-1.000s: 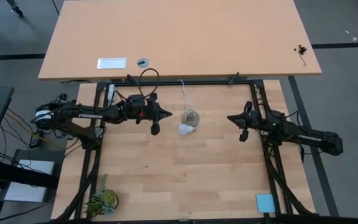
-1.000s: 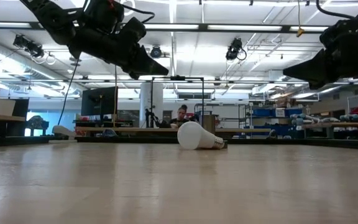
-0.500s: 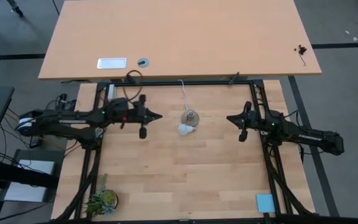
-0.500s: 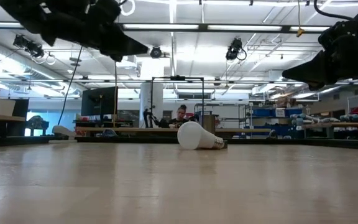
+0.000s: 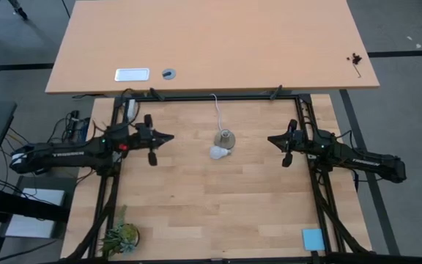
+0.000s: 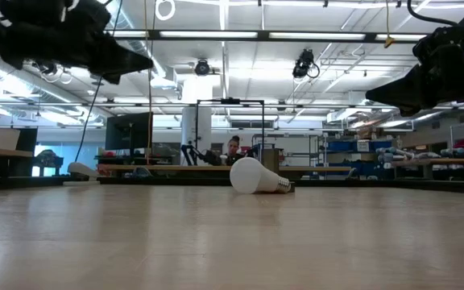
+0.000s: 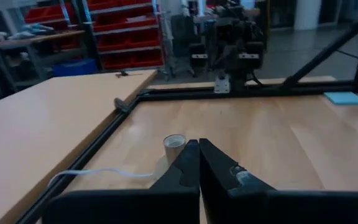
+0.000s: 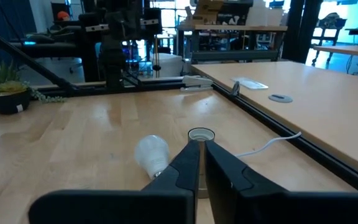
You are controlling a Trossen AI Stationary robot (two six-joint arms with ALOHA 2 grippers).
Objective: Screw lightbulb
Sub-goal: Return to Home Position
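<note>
Lightbulb [image 5: 217, 152] lies on its side on my table [image 5: 196, 205], just beside the grey socket [image 5: 226, 137], between my left gripper [image 5: 168, 137] and right gripper [image 5: 272, 139], both raised clear, jaws pressed together, holding nothing.

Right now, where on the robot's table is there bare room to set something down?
The table is bare between the plant and the blue pad, and on either side of the lightbulb out to the left gripper and right gripper. Crowded: the middle back, where socket, cord and lightbulb cluster.
</note>
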